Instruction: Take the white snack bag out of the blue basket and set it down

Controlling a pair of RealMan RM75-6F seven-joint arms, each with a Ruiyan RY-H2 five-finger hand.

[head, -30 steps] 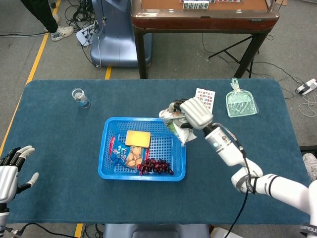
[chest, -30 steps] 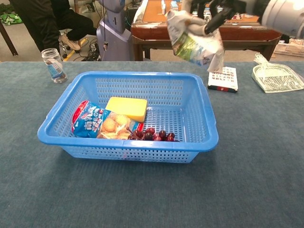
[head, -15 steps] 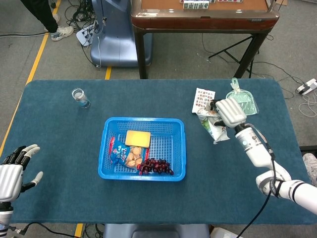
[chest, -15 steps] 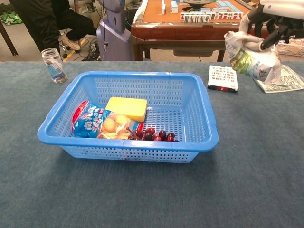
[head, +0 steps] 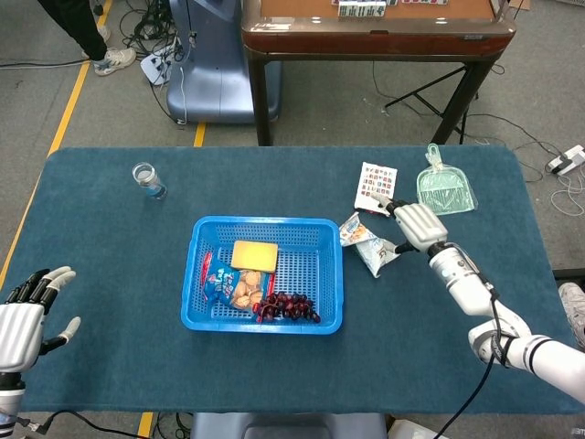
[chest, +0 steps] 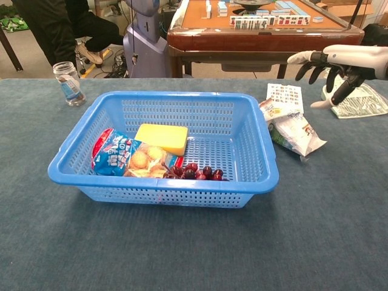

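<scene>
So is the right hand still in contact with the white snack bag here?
Apart. In the chest view the right hand hangs above and behind the white snack bag, which lies on the table beside the blue basket, with cloth visible between them.

At the lower left of the head view, the left hand point(head: 20, 320) is silvery white with black fingers and pale tips. At right, the right hand point(head: 418, 224) has a ribbed silver-grey back; its arm point(head: 475, 297) is glossy white segments, with a thin black cable alongside.
</scene>
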